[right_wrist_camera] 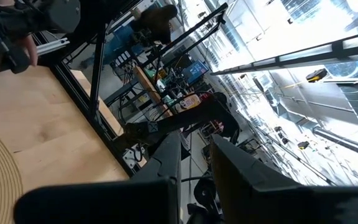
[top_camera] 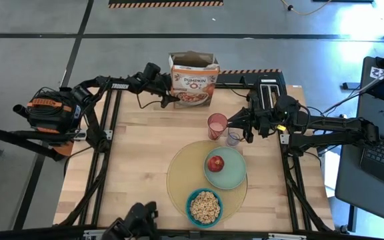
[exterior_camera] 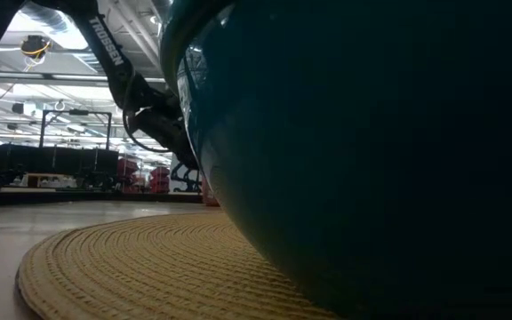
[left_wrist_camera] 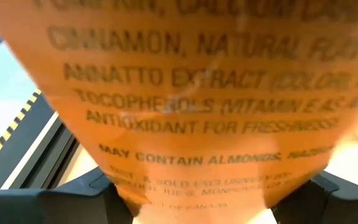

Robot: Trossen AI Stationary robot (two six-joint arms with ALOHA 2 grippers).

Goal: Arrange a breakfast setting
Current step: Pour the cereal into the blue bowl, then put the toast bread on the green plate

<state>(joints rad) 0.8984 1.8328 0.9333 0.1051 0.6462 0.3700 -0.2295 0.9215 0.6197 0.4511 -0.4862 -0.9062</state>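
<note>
So the round yellow placemat sits on the near-middle part of the tabletop. The pale green plate is on its right side with the red apple on top, and the blue bowl, full of cereal, sits on the mat's near edge, close beside the plate. In the low view that bowl fills almost the whole shot, with the woven mat under it. The pink cup stands just past the mat's far edge, and the clear mug is right next to it on the right.

The right hand is held well above the mug, fingers pinched nearly together.

Further out, an orange cereal box stands open at the far edge of the tabletop. The left hand is at the box's left side, fingers spread fairly wide either side of it; I can't tell if it's actually gripping.

A black toaster sits at the far right.
</note>
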